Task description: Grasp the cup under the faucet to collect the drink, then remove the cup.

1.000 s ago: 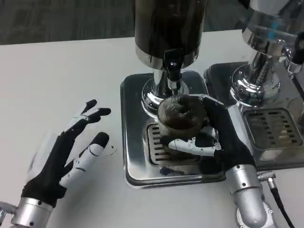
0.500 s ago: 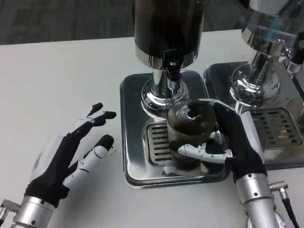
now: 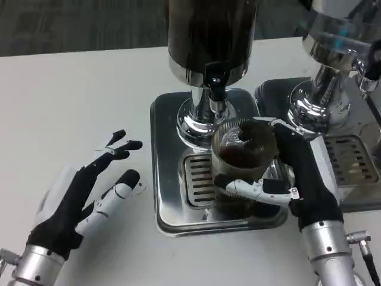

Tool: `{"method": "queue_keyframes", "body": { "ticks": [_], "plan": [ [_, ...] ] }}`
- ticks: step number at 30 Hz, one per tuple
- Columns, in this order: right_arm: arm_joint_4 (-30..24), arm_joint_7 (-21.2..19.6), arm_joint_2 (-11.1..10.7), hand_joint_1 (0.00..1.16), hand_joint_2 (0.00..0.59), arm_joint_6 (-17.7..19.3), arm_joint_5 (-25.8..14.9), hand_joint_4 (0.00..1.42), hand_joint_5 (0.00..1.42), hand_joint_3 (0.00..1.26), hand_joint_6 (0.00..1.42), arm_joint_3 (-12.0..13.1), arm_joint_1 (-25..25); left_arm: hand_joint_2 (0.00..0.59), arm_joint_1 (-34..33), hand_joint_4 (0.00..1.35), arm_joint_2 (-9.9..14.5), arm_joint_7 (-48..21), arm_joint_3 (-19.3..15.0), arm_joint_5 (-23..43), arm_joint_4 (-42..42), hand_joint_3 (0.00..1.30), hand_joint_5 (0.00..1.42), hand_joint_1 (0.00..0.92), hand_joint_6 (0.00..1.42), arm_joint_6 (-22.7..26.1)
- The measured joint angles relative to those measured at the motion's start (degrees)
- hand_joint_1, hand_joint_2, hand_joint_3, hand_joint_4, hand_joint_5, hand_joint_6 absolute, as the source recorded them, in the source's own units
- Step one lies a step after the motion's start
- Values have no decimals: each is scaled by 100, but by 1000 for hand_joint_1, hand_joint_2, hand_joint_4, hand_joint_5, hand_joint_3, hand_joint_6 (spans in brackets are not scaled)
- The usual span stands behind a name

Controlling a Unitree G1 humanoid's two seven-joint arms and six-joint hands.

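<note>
Above the drip tray: the ribbed clear plastic cup, dark drink showing inside, is held in the air over the slotted grille of the square polished steel tray, just right of and nearer than the black faucet spout.
Right hand: the right hand is wrapping the cup from its right side, one white finger crossing the near wall; it is holding the cup, fingers closed around it.
Left hand: the left hand is hovering above the white table left of the tray, fingers spread, holding nothing.
Dispenser: the tall dark cylindrical drink dispenser is standing at the far end of the tray on its chrome pedestal; a second chrome dispenser is standing to the right.
Spill risk: the cup is looking only partly full, but a sharp tilt or jerk while lifting could still be sloshing drink over the rim.
Squeeze risk: thin ribbed plastic is probably flexing; too hard a grip could be buckling the wall and pushing liquid up.
Collision risk: pulling out rightward risks the arm knocking the neighbouring tray and dispenser; lifting straight up risks the rim clipping the spout.
Drip risk: whether the faucet is running I cannot tell.
</note>
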State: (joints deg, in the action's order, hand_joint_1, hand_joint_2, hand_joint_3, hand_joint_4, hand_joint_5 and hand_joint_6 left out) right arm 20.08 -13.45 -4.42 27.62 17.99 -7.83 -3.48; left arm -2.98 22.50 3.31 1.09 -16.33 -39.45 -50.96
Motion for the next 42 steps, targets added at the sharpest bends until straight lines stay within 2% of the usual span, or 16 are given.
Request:
{"method": "queue_keyframes", "body": {
  "ticks": [9,14,19,24,31,38,42],
  "plan": [
    [-489,213,7,1043,104,-71,-1,732,777,660,962,-11,399,208,18,53,244,0,-1,-44,125,277,206,0,93,-9],
    [-634,315,3,1043,105,-150,-3,732,777,660,965,-13,503,208,83,1,329,16,-2,-108,186,223,162,0,75,-5],
    [-1205,579,-69,1043,105,-218,-58,732,777,660,967,-33,819,208,330,0,729,118,9,-875,799,172,124,0,53,71],
    [-1639,867,-105,1043,105,-394,-156,732,777,660,968,-39,1044,202,569,0,861,161,1,-1024,1193,129,75,0,0,178],
    [-2323,1222,-264,1043,105,-612,-134,732,777,660,969,-144,1443,198,1080,0,1224,256,-51,-1412,1621,6,1,0,0,238],
    [-2759,1506,-340,1043,105,-698,-201,732,777,660,969,-183,1695,191,1625,0,1534,679,-219,-2081,2285,0,0,0,0,281],
    [-3143,1738,-461,1043,105,-768,-291,732,777,660,969,-187,1904,188,2139,0,1667,996,-366,-2465,2782,0,0,0,0,270]
  ]
}}
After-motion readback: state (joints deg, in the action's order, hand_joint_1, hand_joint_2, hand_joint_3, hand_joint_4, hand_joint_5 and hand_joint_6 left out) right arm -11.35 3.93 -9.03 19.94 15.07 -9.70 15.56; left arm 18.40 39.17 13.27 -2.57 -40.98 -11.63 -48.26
